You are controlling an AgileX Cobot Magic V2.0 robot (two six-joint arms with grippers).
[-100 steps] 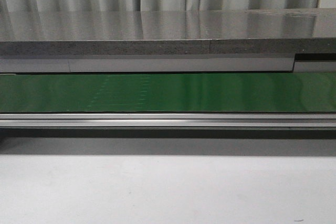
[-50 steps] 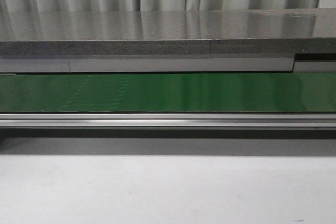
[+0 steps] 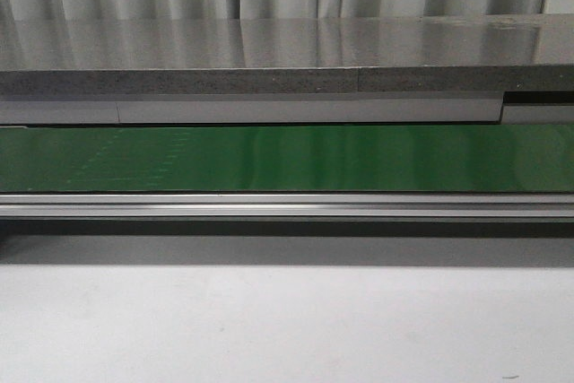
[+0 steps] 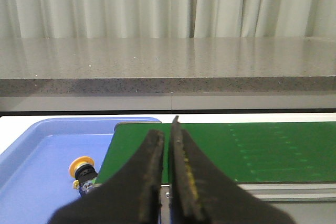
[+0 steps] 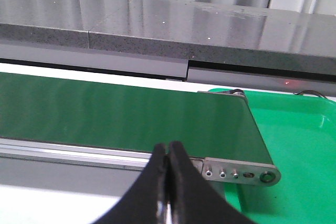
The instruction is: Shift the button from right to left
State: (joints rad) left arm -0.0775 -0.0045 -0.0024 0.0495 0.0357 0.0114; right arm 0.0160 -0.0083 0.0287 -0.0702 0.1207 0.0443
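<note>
The left gripper (image 4: 167,182) has its dark fingers nearly pressed together, holding nothing; the right gripper (image 5: 168,182) is likewise closed and empty. Across the last second the front view shows no arm and no object; only faint pale marks shift along the green conveyor belt (image 3: 287,159), so the belt seems to be running bare. One yellow-capped push button on a black body (image 4: 83,170) lies in the single blue plastic tray (image 4: 37,182); one green plastic tray (image 5: 294,156) shows nothing inside; I judge one transfer done.

Front view faces the conveyor belt (image 3: 287,159) — both wrist views share it.
</note>
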